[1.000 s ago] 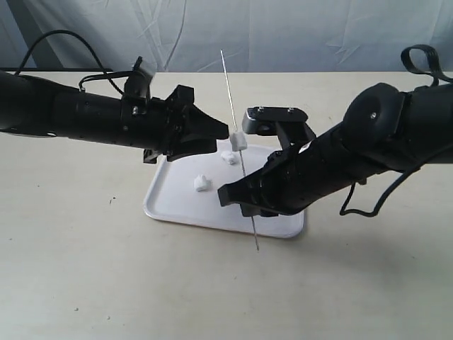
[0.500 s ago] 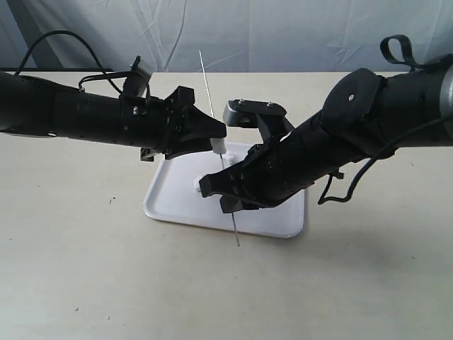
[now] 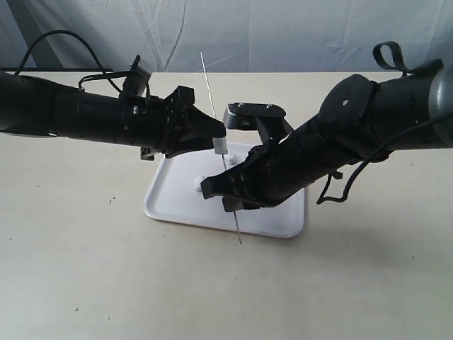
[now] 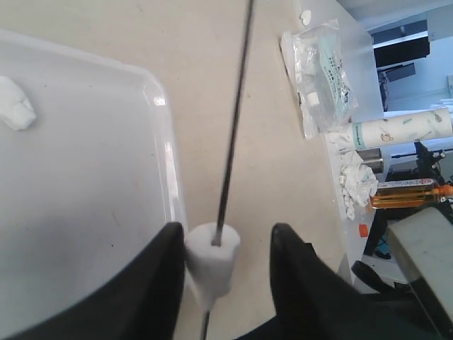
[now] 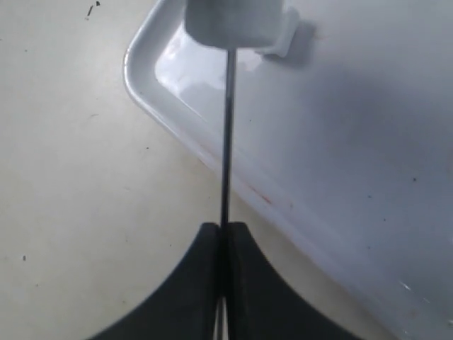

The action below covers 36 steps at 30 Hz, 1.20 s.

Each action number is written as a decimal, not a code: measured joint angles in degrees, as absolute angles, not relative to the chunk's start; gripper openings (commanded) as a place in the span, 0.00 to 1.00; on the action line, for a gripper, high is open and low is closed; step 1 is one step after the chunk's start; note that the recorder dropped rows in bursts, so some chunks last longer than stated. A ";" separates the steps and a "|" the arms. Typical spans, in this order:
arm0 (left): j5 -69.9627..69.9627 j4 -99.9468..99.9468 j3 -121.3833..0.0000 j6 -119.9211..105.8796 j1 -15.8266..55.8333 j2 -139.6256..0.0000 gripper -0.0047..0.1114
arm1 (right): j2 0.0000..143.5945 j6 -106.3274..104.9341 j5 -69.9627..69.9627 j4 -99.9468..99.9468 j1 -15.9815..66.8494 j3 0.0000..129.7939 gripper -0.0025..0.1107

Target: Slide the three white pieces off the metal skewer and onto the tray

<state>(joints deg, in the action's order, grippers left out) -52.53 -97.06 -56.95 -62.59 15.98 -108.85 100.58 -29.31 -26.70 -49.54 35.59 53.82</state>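
Exterior view: metal skewer (image 3: 208, 85) near-upright, top leaning left; right fingers (image 5: 205, 283) pinch it; left fingers (image 4: 159, 283) spread astride white piece (image 4: 212, 262).

Robotics lab test cell. Evidence: two black robot arms, left arm (image 3: 71, 113) and right arm (image 3: 396, 120), with loose cables (image 3: 64, 31) trailing off them, over a plain beige bench (image 3: 85, 283). A grey-white cloth backdrop (image 3: 283, 35) hangs behind it. In the left wrist view the bench edge carries lab clutter: a plastic bag (image 4: 322, 64) of white bits, a printed roll (image 4: 403, 127), crumpled tissues (image 4: 357, 180) and an orange bottle (image 4: 407, 193). The dark equipment beyond is too blurred to identify.
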 measured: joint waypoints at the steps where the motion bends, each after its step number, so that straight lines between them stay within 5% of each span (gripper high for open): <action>1: -52.53 -97.06 -56.95 -62.59 15.98 -108.85 0.34 | 100.58 -29.43 -26.45 -49.54 35.59 53.82 0.02; 36: -52.53 -95.85 -56.95 -62.96 15.98 -108.85 0.26 | 100.58 -35.39 -26.91 -55.90 35.59 53.82 0.02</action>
<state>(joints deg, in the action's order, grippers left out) -52.53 -95.85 -56.95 -62.96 15.98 -108.85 100.58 -35.39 -26.91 -55.90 35.59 53.82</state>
